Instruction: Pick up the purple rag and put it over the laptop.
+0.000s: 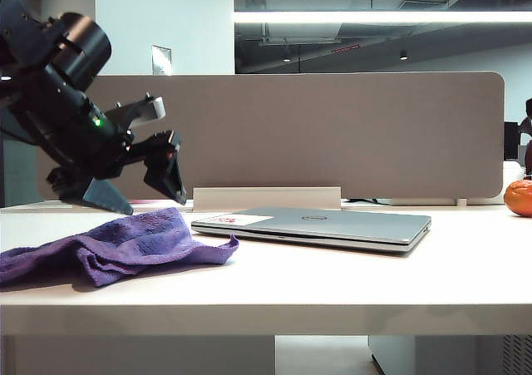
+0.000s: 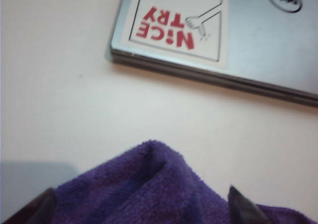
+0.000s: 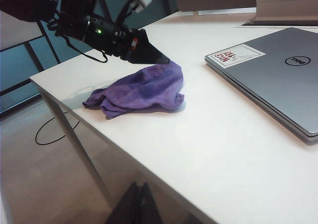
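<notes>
A: Where's your left gripper (image 1: 150, 194)?

B: Jaws spread wide, empty, over the purple rag (image 1: 116, 246), bunched on the table (image 1: 349, 275) at nine o'clock of the shut laptop (image 1: 320, 225).

A: Risk?

B: You could pinch one fold and drag it short. Right gripper (image 3: 139, 204) looks shut, parked low.

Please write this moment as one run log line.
left gripper: open, above purple rag | right gripper: shut, off table | laptop: closed, uncovered
</notes>
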Robot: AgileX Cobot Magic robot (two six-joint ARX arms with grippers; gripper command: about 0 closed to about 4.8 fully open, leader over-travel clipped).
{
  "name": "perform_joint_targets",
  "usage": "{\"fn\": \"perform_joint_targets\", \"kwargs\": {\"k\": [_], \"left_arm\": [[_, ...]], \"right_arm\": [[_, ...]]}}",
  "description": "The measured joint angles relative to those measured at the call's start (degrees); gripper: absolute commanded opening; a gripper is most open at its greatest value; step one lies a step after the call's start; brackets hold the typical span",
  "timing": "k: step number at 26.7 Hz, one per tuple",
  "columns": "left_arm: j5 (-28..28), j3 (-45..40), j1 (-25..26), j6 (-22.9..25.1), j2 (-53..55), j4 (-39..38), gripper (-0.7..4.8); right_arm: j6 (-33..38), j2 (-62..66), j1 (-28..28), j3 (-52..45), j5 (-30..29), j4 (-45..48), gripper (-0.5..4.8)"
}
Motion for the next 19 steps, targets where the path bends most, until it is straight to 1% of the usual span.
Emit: {"fn": "perform_joint_targets", "kwargs": {"k": [7,16,18,19], "left_arm": [[0.1,0.0,-0.4,0.0,1.5,-0.6,4.69],[0.0,0.1,-0.4,0.0,4.1,-4.5,4.65],[0.0,0.3,-0.4,0.0,4.3,-4.5,4.48],[0.0,0.3,-0.5,0.0,4.4,-4.5,4.08]], "right_arm": [[0.0,0.0,0.0,0.0,0.0,0.0,0.22],[0.0,0.0,0.0,0.0,0.0,-0.1,0.22],[0.0,0.0,0.0,0.0,0.0,-0.1,0.22],[0.0,0.0,0.0,0.0,0.0,-0.1,0.22]]}}
